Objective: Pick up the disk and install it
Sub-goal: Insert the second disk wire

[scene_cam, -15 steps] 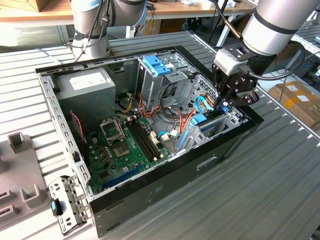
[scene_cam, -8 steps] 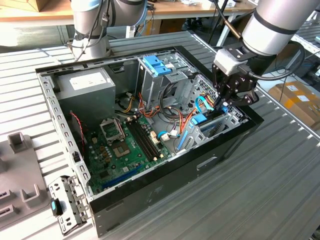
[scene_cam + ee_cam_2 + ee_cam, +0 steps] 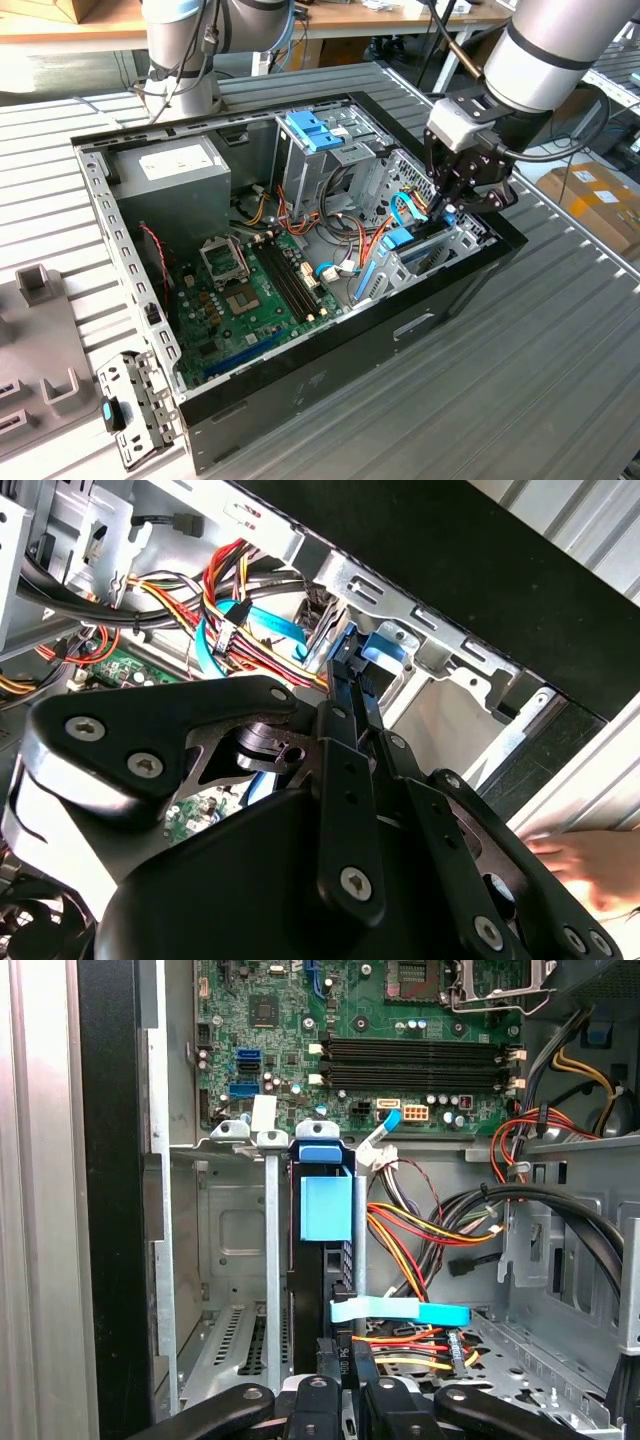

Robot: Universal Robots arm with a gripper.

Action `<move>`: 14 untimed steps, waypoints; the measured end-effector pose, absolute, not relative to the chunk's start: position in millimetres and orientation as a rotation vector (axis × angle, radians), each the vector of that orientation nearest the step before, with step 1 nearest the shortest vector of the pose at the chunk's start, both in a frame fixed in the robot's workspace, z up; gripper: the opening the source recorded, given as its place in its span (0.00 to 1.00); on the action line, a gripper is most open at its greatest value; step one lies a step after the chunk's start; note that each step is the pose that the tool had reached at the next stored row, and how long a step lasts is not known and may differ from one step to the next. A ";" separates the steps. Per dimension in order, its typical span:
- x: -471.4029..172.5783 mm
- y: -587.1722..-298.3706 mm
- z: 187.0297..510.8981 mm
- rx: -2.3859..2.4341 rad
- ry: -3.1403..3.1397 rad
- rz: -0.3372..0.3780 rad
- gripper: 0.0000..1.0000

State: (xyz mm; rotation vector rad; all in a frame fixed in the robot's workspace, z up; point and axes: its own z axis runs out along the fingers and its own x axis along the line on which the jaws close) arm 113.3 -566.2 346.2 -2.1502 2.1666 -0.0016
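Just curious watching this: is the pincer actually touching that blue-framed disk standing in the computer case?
Touching. In the first wrist view the pincer has its fingertips closed against the edge of the upright disk, with no gap between them.

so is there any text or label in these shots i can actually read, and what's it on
None can be read.
power supply label: print too small to read.
motherboard markings: too small to read.
disk, standing on edge in the case bay at the claw: no legible print.

The flat grey-metal disk in its light-blue plastic carrier stands on edge in the case's drive bay, carrier tab showing.
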 end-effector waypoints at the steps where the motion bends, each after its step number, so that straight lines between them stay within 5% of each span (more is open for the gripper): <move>1: 113.3 -566.2 346.2 -2.150 2.167 -0.002 0.17; 14: 113.1 -567.2 339.8 -2.150 2.167 -0.002 0.17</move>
